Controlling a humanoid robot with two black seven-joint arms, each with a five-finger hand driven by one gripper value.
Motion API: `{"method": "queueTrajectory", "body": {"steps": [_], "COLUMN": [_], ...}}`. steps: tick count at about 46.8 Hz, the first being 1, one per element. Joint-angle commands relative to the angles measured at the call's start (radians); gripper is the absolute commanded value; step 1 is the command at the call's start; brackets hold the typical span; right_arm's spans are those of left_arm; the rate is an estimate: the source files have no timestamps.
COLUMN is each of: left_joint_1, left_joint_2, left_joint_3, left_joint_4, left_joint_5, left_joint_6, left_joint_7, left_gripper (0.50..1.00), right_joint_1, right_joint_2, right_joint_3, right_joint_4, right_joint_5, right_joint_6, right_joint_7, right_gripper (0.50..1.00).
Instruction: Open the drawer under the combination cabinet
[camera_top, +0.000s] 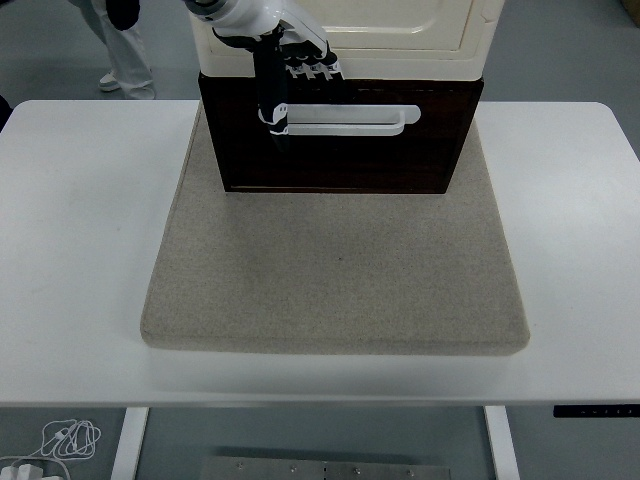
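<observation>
Left black five-fingered hand: thumb over white bar handle's left end; dark-brown wooden drawer, glossy front, at table's far edge.

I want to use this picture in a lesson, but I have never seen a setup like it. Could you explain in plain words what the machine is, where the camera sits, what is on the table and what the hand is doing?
The picture comes from a camera high on a humanoid robot, looking down over a white table. On it lies a beige mat, and on the mat's far end stands a cream cabinet with a dark brown drawer underneath. The drawer has a white bar handle. The robot's left hand, black with five fingers, reaches in from the upper left, and its thumb lies over the handle's left end. The hand is open and does not grip the handle. The right arm is out of view. A person's legs show at the top left.
</observation>
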Motion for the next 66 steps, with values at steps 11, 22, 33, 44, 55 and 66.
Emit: {"method": "queueTrajectory", "body": {"steps": [11,22,33,44,55,66], "left_joint_1": [0.015,0.033,0.042,0.055,0.067,0.084], "left_joint_2": [-0.033,-0.057,-0.079,-0.080,-0.082,-0.100], "left_joint_3": [-0.001,0.001,-0.004,-0.004,-0.004,-0.004], "left_joint_4": [0.017,0.018,0.023,0.020,0.017,0.017], "left_joint_5": [0.000,0.000,-0.006,-0.008,-0.008,-0.008], "left_joint_6": [0.014,0.048,0.068,0.082,0.103,0.120], "left_joint_7": [0.001,0.010,0.021,0.028,0.030,0.035], "left_gripper": [1.000,1.000,1.000,1.000,1.000,1.000], "right_joint_1": [0.000,0.000,0.000,0.000,0.000,0.000], "right_joint_2": [0.000,0.000,0.000,0.000,0.000,0.000], "right_joint_3": [0.000,0.000,0.000,0.000,0.000,0.000], "right_joint_4": [0.000,0.000,0.000,0.000,0.000,0.000], "right_joint_5": [0.000,0.000,0.000,0.000,0.000,0.000], "right_joint_6": [0.000,0.000,0.000,0.000,0.000,0.000], "right_joint_7": [0.000,0.000,0.000,0.000,0.000,0.000], "right_gripper": [0.926,0.926,0.926,0.926,0.926,0.926]}}
